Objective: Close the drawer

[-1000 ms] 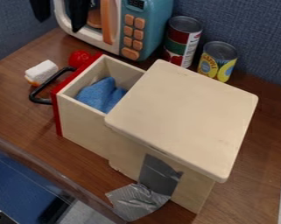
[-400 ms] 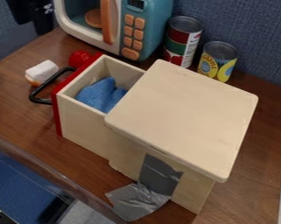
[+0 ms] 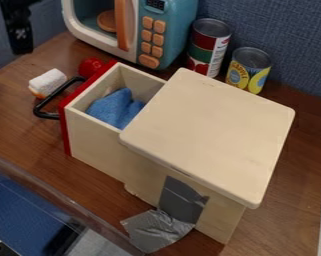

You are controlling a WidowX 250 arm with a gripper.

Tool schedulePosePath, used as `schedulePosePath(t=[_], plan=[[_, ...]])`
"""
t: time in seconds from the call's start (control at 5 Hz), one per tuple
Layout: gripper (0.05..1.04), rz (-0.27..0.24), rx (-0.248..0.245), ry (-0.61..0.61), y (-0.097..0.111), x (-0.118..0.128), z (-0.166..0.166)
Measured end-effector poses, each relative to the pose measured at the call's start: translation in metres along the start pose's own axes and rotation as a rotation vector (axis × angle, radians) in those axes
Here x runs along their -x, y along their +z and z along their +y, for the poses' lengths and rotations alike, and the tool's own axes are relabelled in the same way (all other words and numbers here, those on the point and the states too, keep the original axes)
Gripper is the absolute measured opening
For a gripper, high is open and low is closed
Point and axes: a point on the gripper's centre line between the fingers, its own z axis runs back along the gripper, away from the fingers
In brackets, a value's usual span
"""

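One open drawer (image 3: 94, 139); lower right of claw (image 3: 20, 44); apart in view

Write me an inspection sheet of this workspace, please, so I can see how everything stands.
Surface: brown wooden table.
Drawer: pulled out of the wooden box, not closed; red front, black handle.
Drawer contents: blue cloth.
Box side: grey tape, trailing onto the table.
Clutter: toy microwave; red-and-green can; yellow can; red object; white-and-orange block close by the handle.
Claw: upper left, beside the microwave, away from the drawer.
Cables: nothing seen.
Surroundings: blue fabric-like wall behind.
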Motion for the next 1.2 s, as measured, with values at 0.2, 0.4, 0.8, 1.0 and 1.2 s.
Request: schedulePosePath(t=[0.2, 0.4, 0.8, 1.0, 1.2], plan=[[1.001, 0.008, -0.027, -0.260, -0.013, -0.009, -0.007], [1.001, -0.019, -0.014, -0.478, -0.027, -0.013, -0.020], [1.001, 0.005, -0.015, -0.580, -0.045, -0.016, -0.039], [1.001, 0.000, -0.023, -0.571, -0.044, -0.017, -0.043], [1.000, -0.003, -0.027, -0.572, -0.046, -0.023, -0.049]])
